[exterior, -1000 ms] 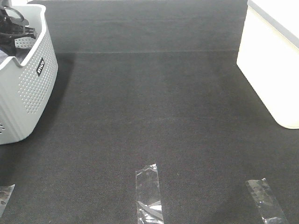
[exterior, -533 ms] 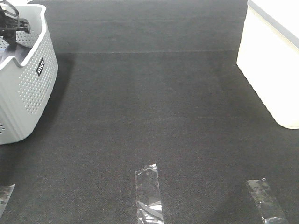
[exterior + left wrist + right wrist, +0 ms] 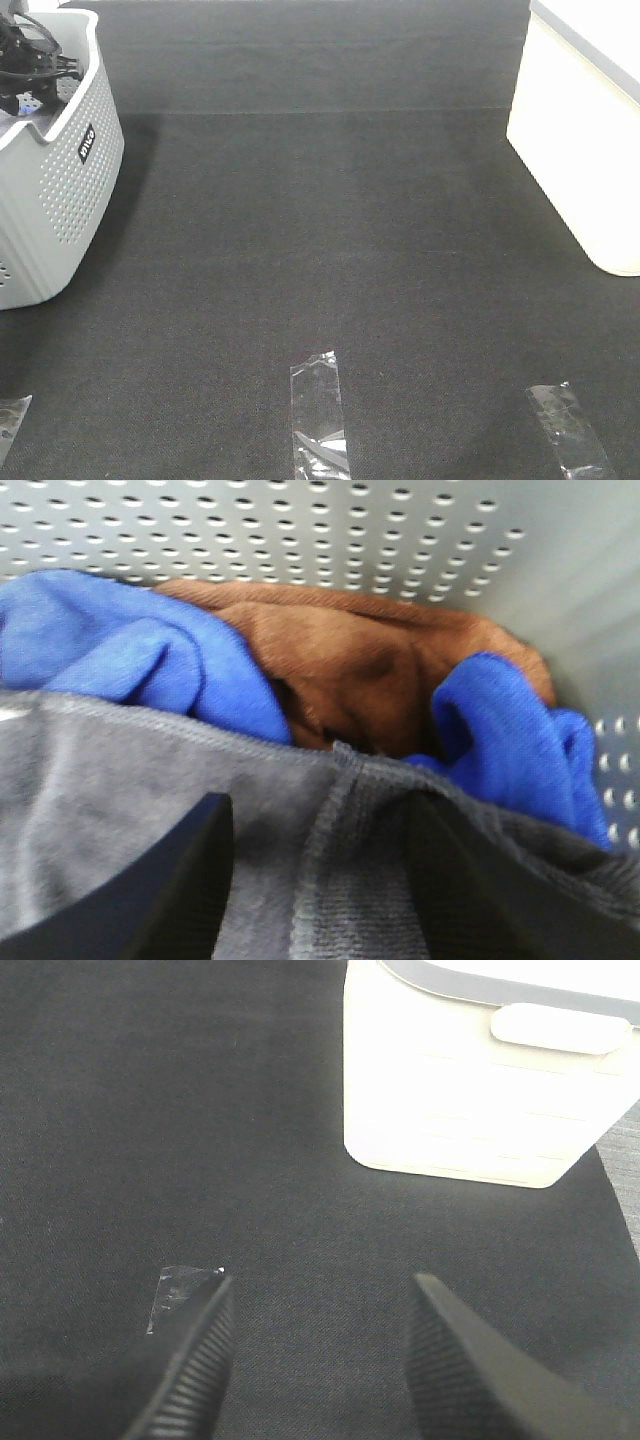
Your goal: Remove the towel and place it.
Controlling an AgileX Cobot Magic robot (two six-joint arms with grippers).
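The grey towel [image 3: 150, 820] lies in the white perforated basket [image 3: 70, 190], with its hemmed edge bunched into a ridge. My left gripper [image 3: 320, 880] is down inside the basket, open, its dark fingers on either side of that ridge and pressing on the fabric. In the high view the black left arm [image 3: 28, 62] shows over the basket's rim; part of the towel shows at the notch there. My right gripper [image 3: 315, 1360] hangs open over the black mat with nothing between its fingers, and it is out of the high view.
A bright blue cloth [image 3: 120, 650] and a brown cloth [image 3: 360, 670] lie beyond the towel against the basket wall [image 3: 300, 530]. A white bin [image 3: 580, 150] stands at the right. Clear tape strips [image 3: 318, 410] [image 3: 568, 430] mark the mat's near edge.
The left arm shifted inside the basket, pulling toward the far corner and then coming back down. Nothing else on the mat moved.
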